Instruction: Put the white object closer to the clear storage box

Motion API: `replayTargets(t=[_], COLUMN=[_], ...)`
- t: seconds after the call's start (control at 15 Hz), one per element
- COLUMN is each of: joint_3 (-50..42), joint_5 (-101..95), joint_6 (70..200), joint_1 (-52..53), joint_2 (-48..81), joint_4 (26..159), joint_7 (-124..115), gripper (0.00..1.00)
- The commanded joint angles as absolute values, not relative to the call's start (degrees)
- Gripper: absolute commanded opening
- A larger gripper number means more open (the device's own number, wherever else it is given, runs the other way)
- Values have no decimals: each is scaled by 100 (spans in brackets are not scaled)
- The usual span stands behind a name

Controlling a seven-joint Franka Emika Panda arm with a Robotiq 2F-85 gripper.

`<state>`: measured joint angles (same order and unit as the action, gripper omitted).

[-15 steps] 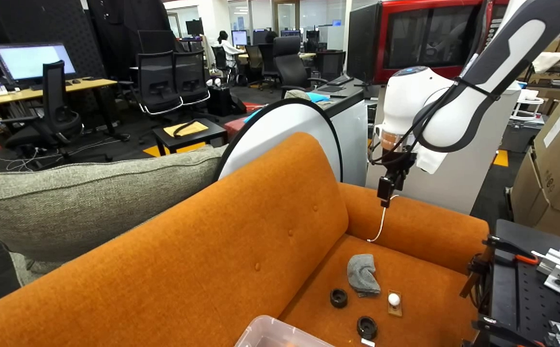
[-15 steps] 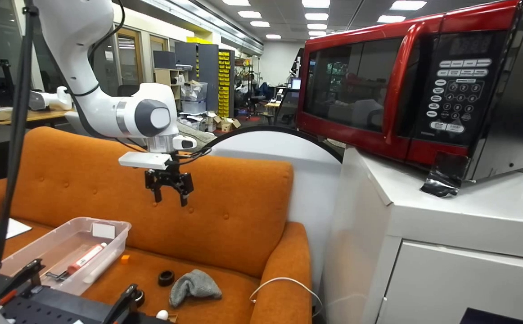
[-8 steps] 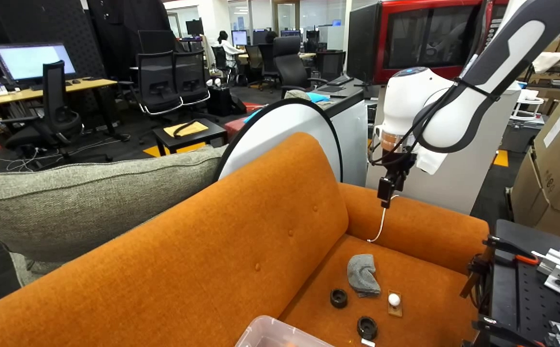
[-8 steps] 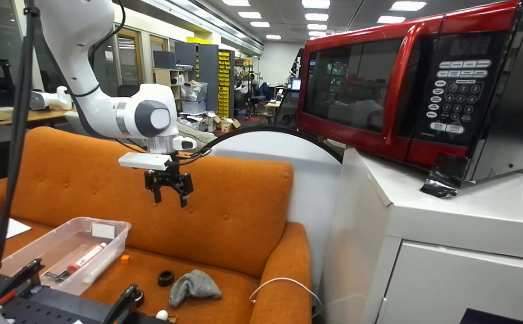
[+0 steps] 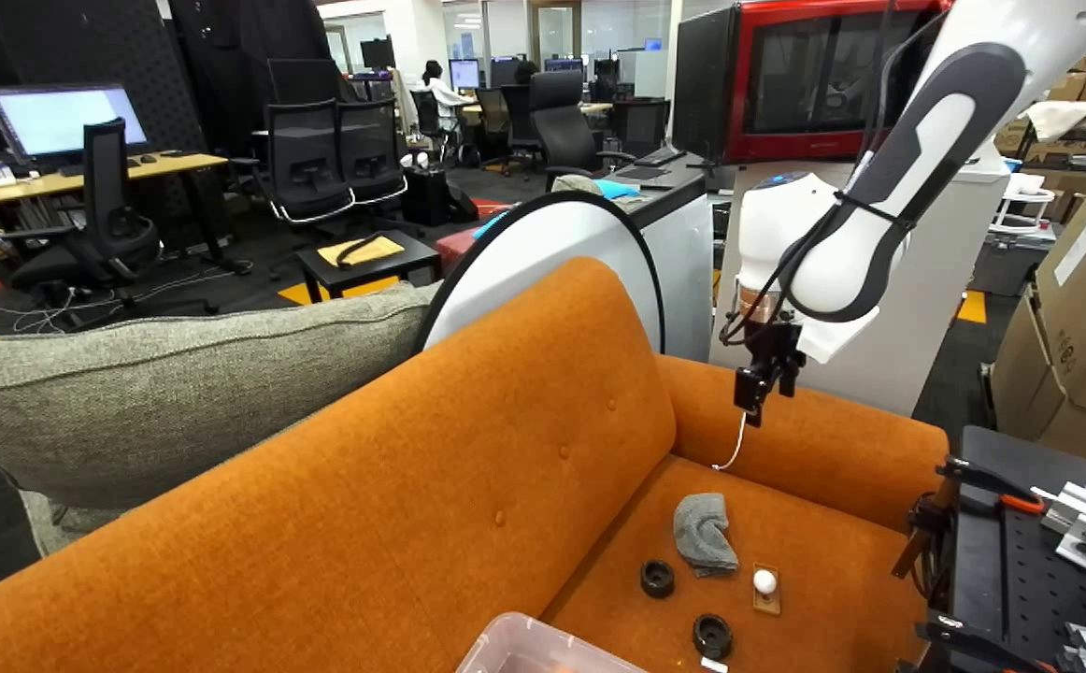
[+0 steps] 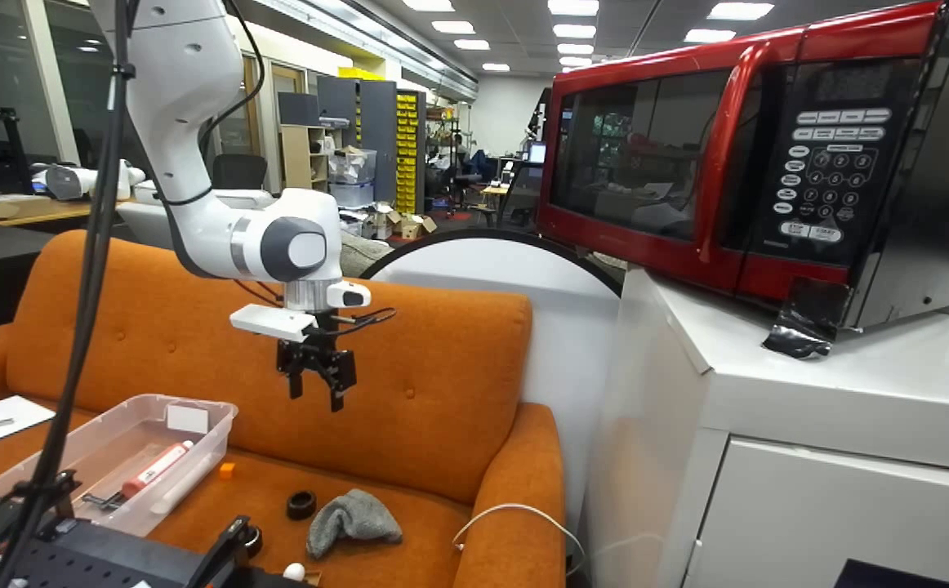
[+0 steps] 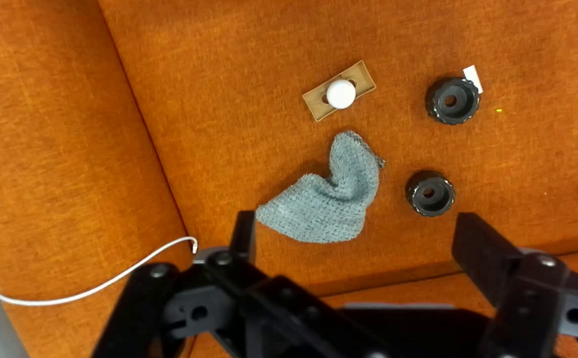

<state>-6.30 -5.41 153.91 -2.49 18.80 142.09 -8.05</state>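
Note:
The white object (image 7: pixel 341 94), a small round ball, rests on a shallow tan rectangular holder (image 7: pixel 314 102) on the orange sofa seat. It shows in both exterior views as well, as a white object (image 5: pixel 764 581) and, low in the frame, a white object (image 6: pixel 295 572). The clear storage box (image 6: pixel 211 449) stands on the seat further along the sofa; only a corner of the clear storage box (image 5: pixel 506 640) shows in an exterior view. My gripper (image 6: pixel 316 400) hangs in the air above the seat, pointing down. In the wrist view the gripper (image 7: pixel 356 221) is open, nothing between its fingers.
A grey cloth (image 7: pixel 319 209) and two black knobs (image 7: pixel 431 194) lie on the seat near the ball. A white cable (image 6: pixel 515 506) drapes over the armrest. The sofa backrest (image 5: pixel 468 467) rises behind, and a black workbench (image 5: pixel 1010 551) with clamps stands in front.
During the last half second my open gripper has come down a little towards the seat, the arm shifting with it. Ball, cloth, knobs and box have stayed where they were.

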Motion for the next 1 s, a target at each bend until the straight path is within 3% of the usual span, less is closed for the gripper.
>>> replayTargets(t=[0.0, 0.93], joint_3=[-462, -400], joint_5=[166, 679], joint_6=[15442, 15328], joint_1=[-516, -679], joint_2=[2447, 3070], joint_4=[13866, 13554], joint_7=[-634, -598], gripper=[100, 100])
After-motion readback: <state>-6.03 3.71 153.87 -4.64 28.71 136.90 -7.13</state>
